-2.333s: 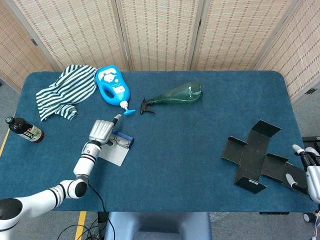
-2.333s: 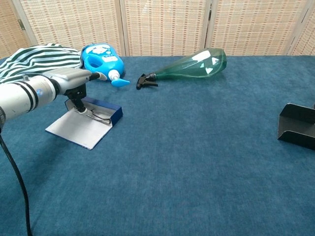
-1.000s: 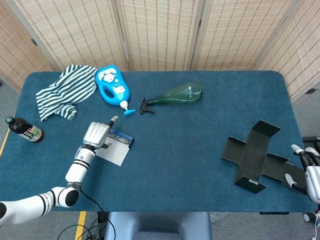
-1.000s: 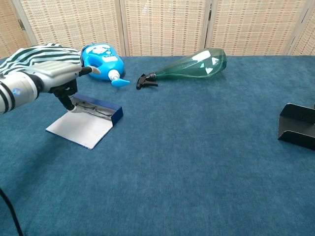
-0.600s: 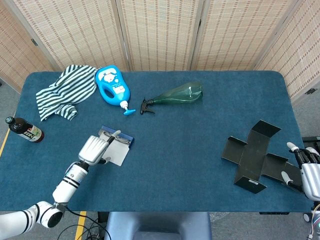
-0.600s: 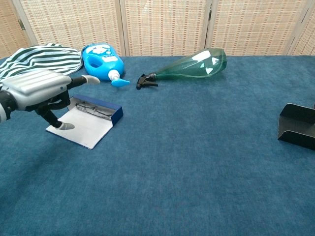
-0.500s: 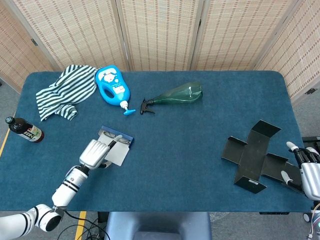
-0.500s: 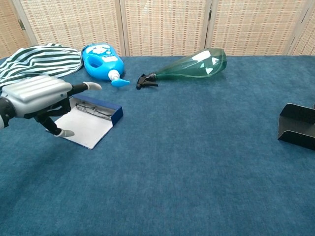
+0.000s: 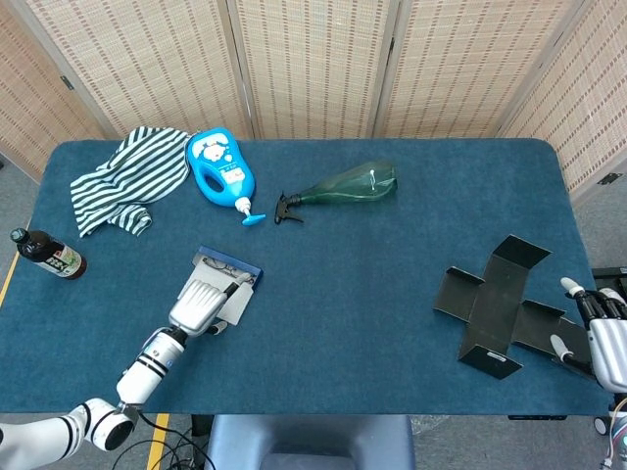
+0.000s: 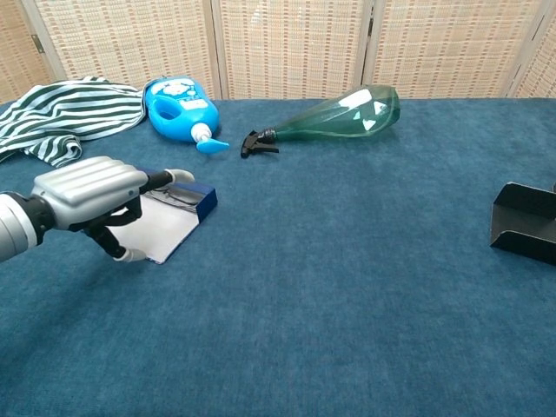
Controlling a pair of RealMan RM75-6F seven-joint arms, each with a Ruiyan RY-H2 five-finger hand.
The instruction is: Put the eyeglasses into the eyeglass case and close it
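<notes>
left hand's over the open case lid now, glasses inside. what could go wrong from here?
1. The left hand sits at the near edge of the white flap of the open blue eyeglass case; a lift there may push the light case along the blue felt table rather than fold it.
2. The thin-framed eyeglasses lie close to the case wall; closing could pinch a temple.

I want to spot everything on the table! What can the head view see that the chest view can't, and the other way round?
Only the head view shows the brown bottle at the table's left edge, the right hand, and the whole flattened black box. The chest view adds nothing new; it only gives a closer side look. Both show the left hand over the open eyeglass case, the striped cloth, the blue bottle and the green spray bottle.
</notes>
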